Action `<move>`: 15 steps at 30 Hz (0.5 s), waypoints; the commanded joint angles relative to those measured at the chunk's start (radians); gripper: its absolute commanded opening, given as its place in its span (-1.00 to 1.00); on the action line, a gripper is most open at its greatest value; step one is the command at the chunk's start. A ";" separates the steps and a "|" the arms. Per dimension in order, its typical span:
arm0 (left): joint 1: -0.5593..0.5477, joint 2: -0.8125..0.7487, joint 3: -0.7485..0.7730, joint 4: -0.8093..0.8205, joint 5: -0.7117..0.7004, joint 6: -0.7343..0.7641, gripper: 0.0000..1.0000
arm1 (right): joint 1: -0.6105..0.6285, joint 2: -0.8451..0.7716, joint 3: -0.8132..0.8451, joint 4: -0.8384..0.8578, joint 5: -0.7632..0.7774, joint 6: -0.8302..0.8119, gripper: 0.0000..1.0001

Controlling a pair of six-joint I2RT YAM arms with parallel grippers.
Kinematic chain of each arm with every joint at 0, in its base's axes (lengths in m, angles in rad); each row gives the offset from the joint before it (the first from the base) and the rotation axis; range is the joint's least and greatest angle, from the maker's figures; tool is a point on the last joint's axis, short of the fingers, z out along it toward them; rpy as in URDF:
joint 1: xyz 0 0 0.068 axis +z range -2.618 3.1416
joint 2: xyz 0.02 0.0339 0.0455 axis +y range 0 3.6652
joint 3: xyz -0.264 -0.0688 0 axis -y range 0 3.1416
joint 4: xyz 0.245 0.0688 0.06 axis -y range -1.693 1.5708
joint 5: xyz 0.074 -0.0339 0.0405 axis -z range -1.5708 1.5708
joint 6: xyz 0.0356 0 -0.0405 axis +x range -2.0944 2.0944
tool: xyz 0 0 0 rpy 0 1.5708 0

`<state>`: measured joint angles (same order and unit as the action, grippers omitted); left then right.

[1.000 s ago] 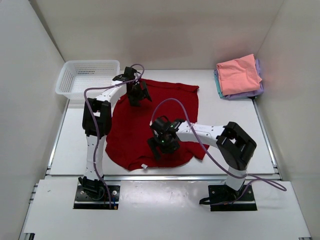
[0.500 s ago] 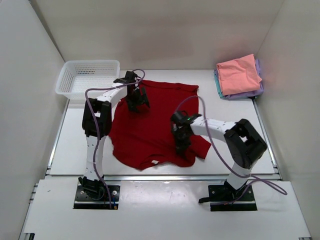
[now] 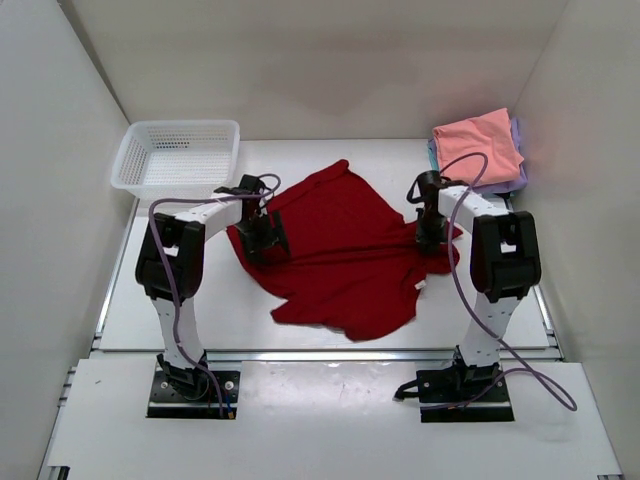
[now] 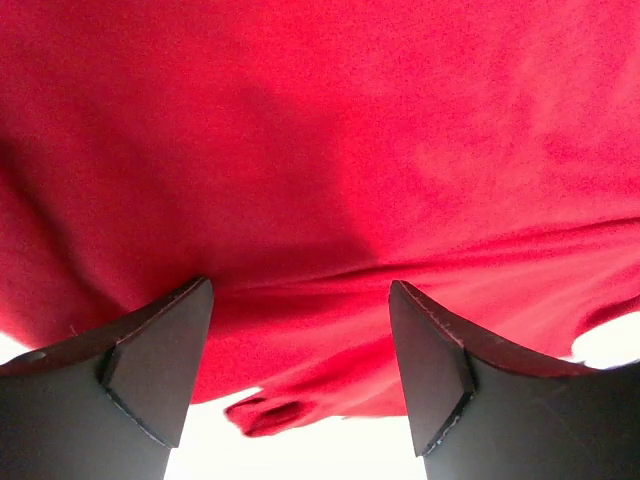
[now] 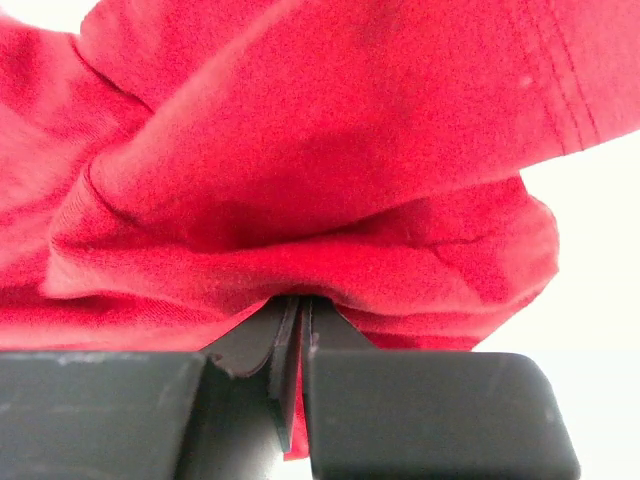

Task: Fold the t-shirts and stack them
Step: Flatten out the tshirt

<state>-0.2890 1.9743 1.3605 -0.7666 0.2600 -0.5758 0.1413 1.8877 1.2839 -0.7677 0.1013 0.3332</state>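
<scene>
- The dark red t-shirt [image 3: 345, 255] is lying crumpled and skewed at the middle of the table [image 3: 130, 300]. It is not yet flat, so spreading it out seems to be the step in hand.
- The right gripper [image 5: 300, 335] is pinching a bunched fold at the shirt's right edge, jaws closed tight on the cloth, probably to draw that side outward.
- The left gripper [image 4: 300, 370] is hovering over the shirt's left edge with jaws standing wide and gripping nothing, apparently lining up an opposite hold.
- The folded stack [image 3: 478, 150], salmon pink over lavender and teal, is sitting at the far right corner, likely the destination.
- The white basket [image 3: 175, 155] is sitting far left, apart from the cloth.
</scene>
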 commanded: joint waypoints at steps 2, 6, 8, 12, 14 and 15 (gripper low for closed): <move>-0.032 -0.130 -0.099 0.001 0.024 -0.047 0.66 | -0.059 0.050 0.149 -0.107 0.190 -0.066 -1.00; -0.033 -0.189 -0.049 0.055 0.053 -0.099 0.70 | -0.013 -0.013 0.232 -0.145 0.216 -0.105 -0.85; -0.004 -0.210 0.001 0.062 0.056 -0.127 0.70 | 0.064 -0.082 0.252 -0.159 0.190 -0.114 -0.57; 0.054 -0.235 0.084 0.030 0.024 -0.141 0.69 | 0.219 -0.179 0.197 -0.180 0.049 -0.079 -0.32; 0.088 -0.245 0.066 0.020 -0.013 -0.131 0.68 | 0.318 -0.238 0.105 -0.179 -0.030 -0.028 -0.31; 0.109 -0.250 0.055 0.018 -0.016 -0.127 0.67 | 0.363 -0.255 0.076 -0.176 -0.038 0.024 -0.29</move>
<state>-0.2317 1.7802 1.4204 -0.7284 0.2871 -0.6956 0.3931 1.7130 1.4494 -0.8890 0.1688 0.2672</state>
